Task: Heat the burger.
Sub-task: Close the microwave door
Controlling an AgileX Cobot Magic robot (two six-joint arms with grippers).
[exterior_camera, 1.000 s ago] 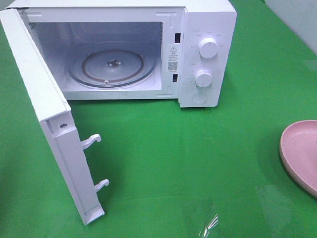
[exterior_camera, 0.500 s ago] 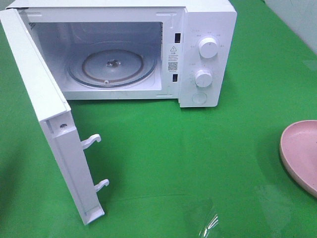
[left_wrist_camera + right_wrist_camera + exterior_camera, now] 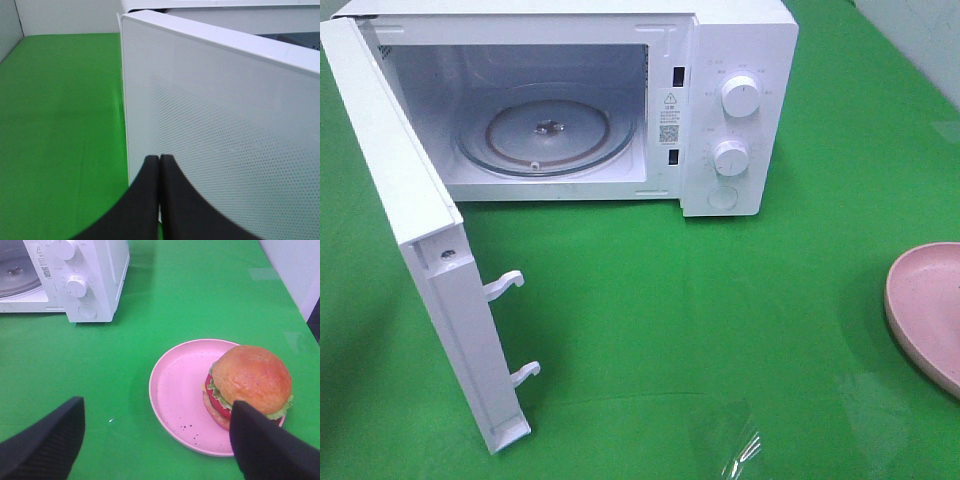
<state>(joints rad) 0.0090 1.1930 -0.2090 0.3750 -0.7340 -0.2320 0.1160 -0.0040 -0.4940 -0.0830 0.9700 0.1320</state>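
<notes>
Microwave point(image 3: 620, 100) is shown from the high camera with its door point(image 3: 420, 250) swung open at the left and its turntable point(image 3: 545, 135) bare; only the pink plate point(image 3: 930, 310) edge is seen at the right. Beside that door, the left gripper point(image 3: 159, 165) is seen pressed shut on nothing. From the right wrist, the burger point(image 3: 248, 385) is seen on the plate's right part, just ahead of the wide-spread right gripper point(image 3: 155, 440), the nearer arm.

You have a green worktop point(image 3: 720, 300) carrying a white microwave point(image 3: 740, 60), door swung wide, and a pink plate point(image 3: 175, 390). The plate lies between the spread right jaws and just beyond them; the microwave stands well beyond them.
</notes>
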